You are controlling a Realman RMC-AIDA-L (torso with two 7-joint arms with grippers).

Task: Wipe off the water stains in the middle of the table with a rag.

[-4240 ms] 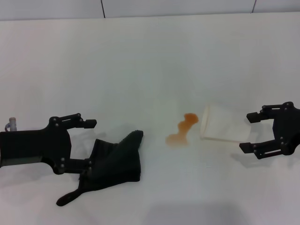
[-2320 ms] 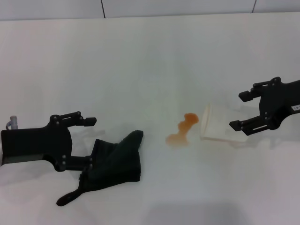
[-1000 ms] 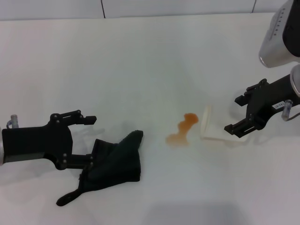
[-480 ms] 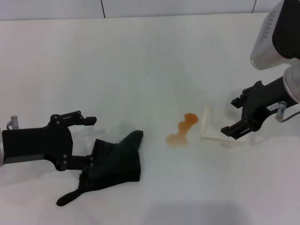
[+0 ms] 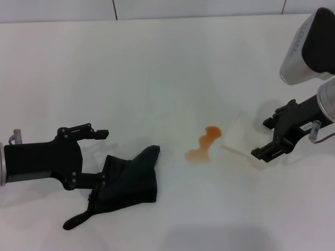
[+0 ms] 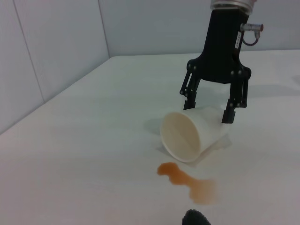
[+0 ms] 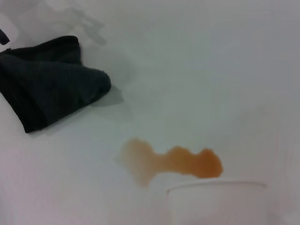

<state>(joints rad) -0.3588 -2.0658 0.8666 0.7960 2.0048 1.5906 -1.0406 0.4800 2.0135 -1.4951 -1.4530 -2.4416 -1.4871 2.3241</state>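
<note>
Bright, even overhead lighting; soft faint shadows on the matte white tabletop (image 5: 157, 68); right wrist view slightly blurred.

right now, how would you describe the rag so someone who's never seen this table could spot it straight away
Look at the white table and find the orange-brown spill near its middle. On the robot's left of that spill, apart from it, lies the rag, a crumpled dark cloth with a narrow tail, with the left tool at its edge. It is the only soft, dark thing there; the pale paper cup sits on the spill's other side.
</note>
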